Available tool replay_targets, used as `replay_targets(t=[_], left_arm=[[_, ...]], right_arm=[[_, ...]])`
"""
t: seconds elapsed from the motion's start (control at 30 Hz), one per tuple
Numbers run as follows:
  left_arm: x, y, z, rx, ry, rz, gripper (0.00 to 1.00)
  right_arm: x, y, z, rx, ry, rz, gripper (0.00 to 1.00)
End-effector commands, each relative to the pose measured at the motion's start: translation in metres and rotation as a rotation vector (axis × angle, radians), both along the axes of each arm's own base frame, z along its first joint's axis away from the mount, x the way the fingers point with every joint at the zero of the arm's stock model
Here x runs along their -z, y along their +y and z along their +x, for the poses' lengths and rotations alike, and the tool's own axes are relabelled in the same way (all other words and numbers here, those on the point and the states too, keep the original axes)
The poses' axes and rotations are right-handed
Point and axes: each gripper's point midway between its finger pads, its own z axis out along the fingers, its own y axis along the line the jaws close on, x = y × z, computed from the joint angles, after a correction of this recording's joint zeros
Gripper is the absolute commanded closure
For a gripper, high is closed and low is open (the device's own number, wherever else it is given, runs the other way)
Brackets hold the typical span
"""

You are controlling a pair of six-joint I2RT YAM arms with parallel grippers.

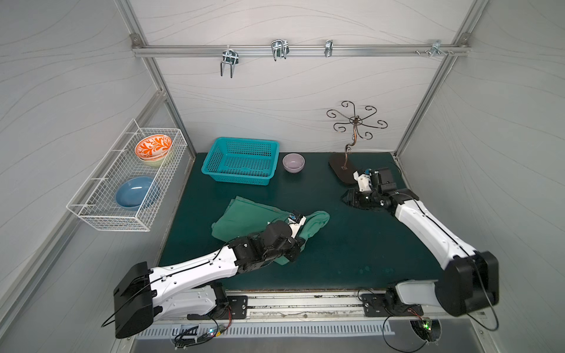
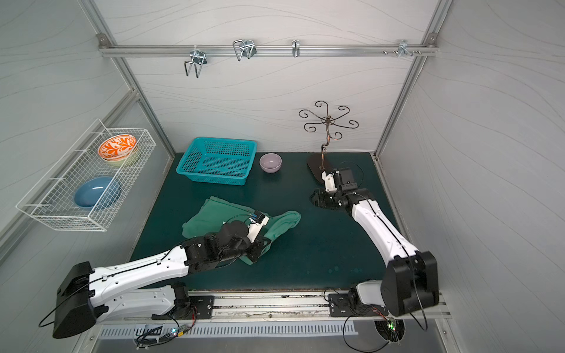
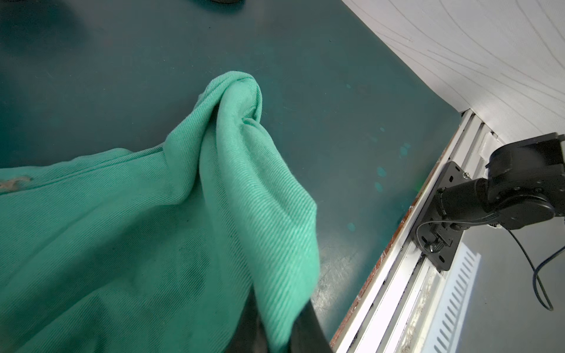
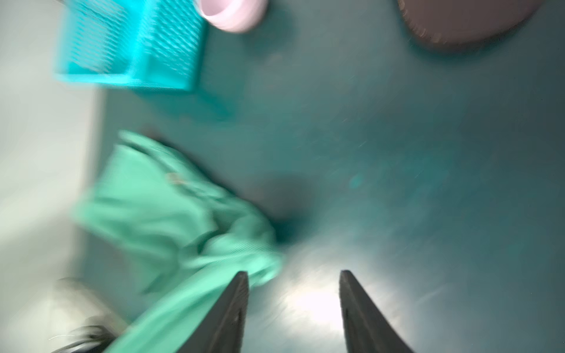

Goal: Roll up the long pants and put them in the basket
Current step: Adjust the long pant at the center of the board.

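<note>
Clock face: read in the top views, twelve o'clock at the back wall, centred on the middle of the bench mat (image 1: 351, 250).
My left gripper (image 3: 279, 324): pressed together on a fold of the long pants (image 1: 244, 214). In my left wrist view the green cloth runs out between the dark fingers (image 3: 312, 330).
My right gripper (image 4: 293, 272): spread, jaws well apart with only bare mat between them. It hangs at about two o'clock, apart from the cloth and near the base of the metal stand (image 1: 344, 171).
Long pants: a bunched heap on the mat at about nine o'clock, left of the middle. A flatter folded part lies toward ten o'clock, and a twisted lobe reaches toward the centre.
Basket (image 1: 241, 160): turquoise, upright at eleven o'clock, well apart from the pants.
Lilac bowl (image 1: 293, 162): twelve o'clock, just beside the basket, not touching it.
Metal stand: one o'clock, upright, curled arms at the top.
Wire rack (image 1: 128, 183): on the side wall beyond nine o'clock. It holds an orange-patterned bowl (image 1: 153, 146) stacked on a pale one, and a blue bowl (image 1: 134, 192).
Right wrist view: blurred, so cloth detail there cannot be told.
</note>
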Motion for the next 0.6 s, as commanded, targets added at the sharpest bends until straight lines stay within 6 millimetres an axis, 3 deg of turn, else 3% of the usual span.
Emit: replay_targets(t=[0.0, 0.07, 0.13, 0.43, 0.57], left_arm=[[-0.026, -0.017, 0.007, 0.013, -0.045, -0.095, 1.0], [-0.025, -0.019, 0.006, 0.027, -0.039, -0.088, 1.0], [-0.024, -0.019, 0.006, 0.035, -0.045, -0.072, 1.0], [-0.028, -0.018, 0.005, 0.048, -0.06, -0.07, 1.0], [-0.03, -0.018, 0.004, 0.052, -0.063, -0.072, 1.0]], right_arm=[[0.007, 0.017, -0.042, 0.153, 0.28, 0.21, 0.24], [0.01, 0.026, -0.044, 0.221, 0.344, 0.3, 0.09], [0.018, 0.037, -0.046, 0.265, 0.414, 0.366, 0.01], [0.072, 0.071, -0.047, 0.363, 0.592, 0.404, 0.01], [0.093, 0.085, -0.039, 0.346, 0.635, 0.394, 0.07]])
